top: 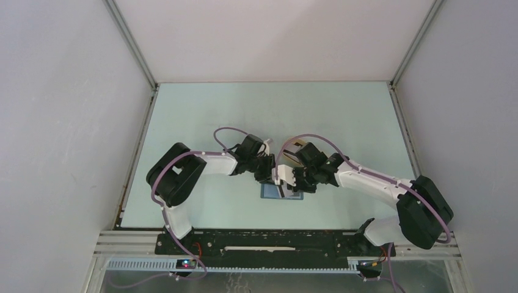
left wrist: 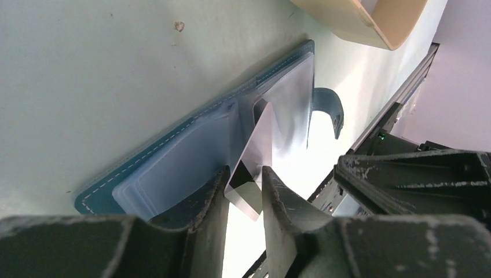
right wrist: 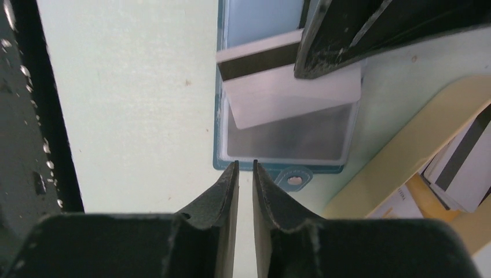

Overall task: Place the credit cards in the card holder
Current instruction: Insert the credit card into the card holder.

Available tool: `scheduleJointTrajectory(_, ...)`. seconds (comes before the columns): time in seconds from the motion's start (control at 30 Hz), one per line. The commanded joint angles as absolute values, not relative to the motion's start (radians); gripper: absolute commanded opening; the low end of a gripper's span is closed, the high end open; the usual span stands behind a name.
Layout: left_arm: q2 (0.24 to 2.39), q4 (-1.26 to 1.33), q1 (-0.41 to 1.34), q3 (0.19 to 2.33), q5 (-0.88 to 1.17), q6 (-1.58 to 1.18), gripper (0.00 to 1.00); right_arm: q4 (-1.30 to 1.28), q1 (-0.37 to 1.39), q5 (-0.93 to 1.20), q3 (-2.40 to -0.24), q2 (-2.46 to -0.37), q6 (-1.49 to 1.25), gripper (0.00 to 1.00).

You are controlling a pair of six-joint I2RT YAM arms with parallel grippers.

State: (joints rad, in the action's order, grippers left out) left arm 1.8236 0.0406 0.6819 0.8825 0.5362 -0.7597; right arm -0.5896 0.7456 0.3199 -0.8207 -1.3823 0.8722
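Right wrist view first: the card holder (right wrist: pixel 289 136) lies open and flat on the pale green table (right wrist: pixel 133 87). It is teal-blue with white stitching, the lighter pockets face up, and its snap tab (right wrist: pixel 294 178) sticks out at the near edge. A whitish credit card (right wrist: pixel 284 90) with a dark magnetic stripe along one long side sits tilted over the clear pocket, one corner down against the plastic. How far that corner has gone into the pocket I cannot tell.

The left gripper (left wrist: pixel 244 174) is partly open around that card, one black finger on each side. In its own wrist view the card stands edge-on between the pads, its far end reaching down among the pocket layers.

The right gripper (right wrist: pixel 245 165) hangs just at the holder's near edge beside the tab, with only a thin slit between its fingers and nothing in that slit. Whether the tips touch the leather is unclear.

Just beside the holder stands a beige tray (right wrist: pixel 382 162) with more cards (right wrist: pixel 463 165) stacked loosely inside, pale ones with dark stripes. One of them carries a line of small print, too small to read. I can make out no logo or brand on the holder or on the tilted card.

From above, both arms meet over the holder in the middle of the table.
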Motion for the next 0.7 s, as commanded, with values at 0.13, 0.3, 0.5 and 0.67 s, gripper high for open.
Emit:
scheduleJointTrajectory(0.13,1.813,0.034,0.671,0.821,0.504,-0.749,0.34,-0.459,0.775,0.354,-0.863,-1.439,0.764,0.17)
scheduleJointTrajectory(0.3,1.808,0.071,0.669,0.797,0.516,-0.769,0.36,-0.438,0.782,0.300,-0.865,-1.515,0.773,0.15)
scheduleJointTrajectory(0.5,1.790,0.116,0.665,0.762,0.523,-0.797,0.38,-0.443,0.791,0.276,-0.865,-1.560,0.781,0.15)
scheduleJointTrajectory(0.67,1.770,0.175,0.664,0.718,0.532,-0.834,0.38,-0.454,0.793,0.275,-0.870,-1.571,0.781,0.14)
